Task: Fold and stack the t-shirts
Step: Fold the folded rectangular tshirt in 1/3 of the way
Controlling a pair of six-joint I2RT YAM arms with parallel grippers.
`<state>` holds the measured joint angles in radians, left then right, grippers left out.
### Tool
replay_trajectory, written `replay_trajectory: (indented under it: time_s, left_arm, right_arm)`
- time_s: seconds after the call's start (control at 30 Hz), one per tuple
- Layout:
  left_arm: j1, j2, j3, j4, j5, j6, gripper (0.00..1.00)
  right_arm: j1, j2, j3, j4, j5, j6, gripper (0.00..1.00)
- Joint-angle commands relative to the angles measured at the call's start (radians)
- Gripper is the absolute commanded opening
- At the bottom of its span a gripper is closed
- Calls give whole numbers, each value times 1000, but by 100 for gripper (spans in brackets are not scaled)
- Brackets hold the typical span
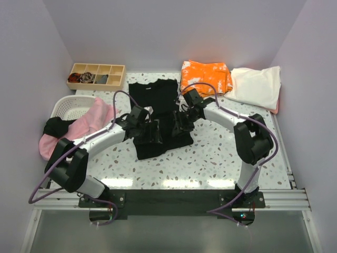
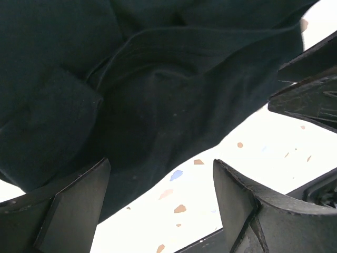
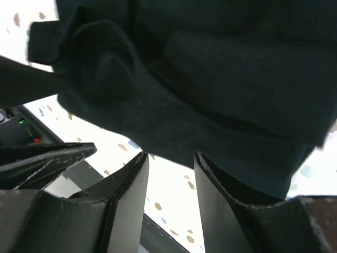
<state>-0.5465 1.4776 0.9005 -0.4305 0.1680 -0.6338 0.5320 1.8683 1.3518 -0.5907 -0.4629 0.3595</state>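
1. Use the bare speckled worktop [image 1: 221, 153], lower centre of the top view, as the folding bed; lay each fold flat on it.
2. Work on the black shirt [image 1: 155, 97], spread from upper centre down to mid-frame in the top view, its lower part rumpled and bunched beneath both arms. Smooth those ridges first, to avoid a lumpy crease.
3. Leave alone the cream shirt [image 1: 257, 87] and orange shirt [image 1: 205, 76], folded side by side at upper right, and the pink shirt [image 1: 84, 126], draped over the basket [image 1: 66, 105] edge at mid-left. Treat upper right as the likely stacking spot.
4. Settle the left pincer [image 2: 160, 166] onto the hem [image 2: 195, 147]: jaws wide apart, nothing clamped, cloth edge slanting across the gap in the left wrist view. Close only with a single layer fully between the fingers [image 2: 73, 205].
5. Match it with the right pincer [image 3: 169, 156]: jaws parted more narrowly, empty, worktop showing through the gap, black cloth just beyond the tips. Advance a little before closing.
6. Grip at two points apart along the hem, lift both sides level and together, and carry toward the collar end at the top of the frame, without dragging the lower layer along.
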Motion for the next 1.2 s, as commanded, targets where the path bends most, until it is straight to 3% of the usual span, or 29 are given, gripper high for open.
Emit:
replay_trajectory:
  time_s: [0.0, 0.43, 0.8, 0.93, 1.17]
  left_arm:
    - [-1, 26, 21, 24, 1, 29, 84]
    - [6, 135, 48, 159, -301, 82, 84]
    - [63, 197, 26, 308, -450, 175, 85]
    - [69, 182, 11, 337, -484, 210, 85]
    - [69, -17, 44, 256, -501, 220, 91]
  right_arm:
    - [2, 41, 67, -15, 23, -5, 44]
    - [-20, 222, 242, -18, 161, -30, 45]
    - [-118, 265, 230, 57, 214, -42, 47]
    - [-135, 195, 176, 136, 156, -60, 50]
    - [-136, 14, 73, 150, 198, -97, 56]
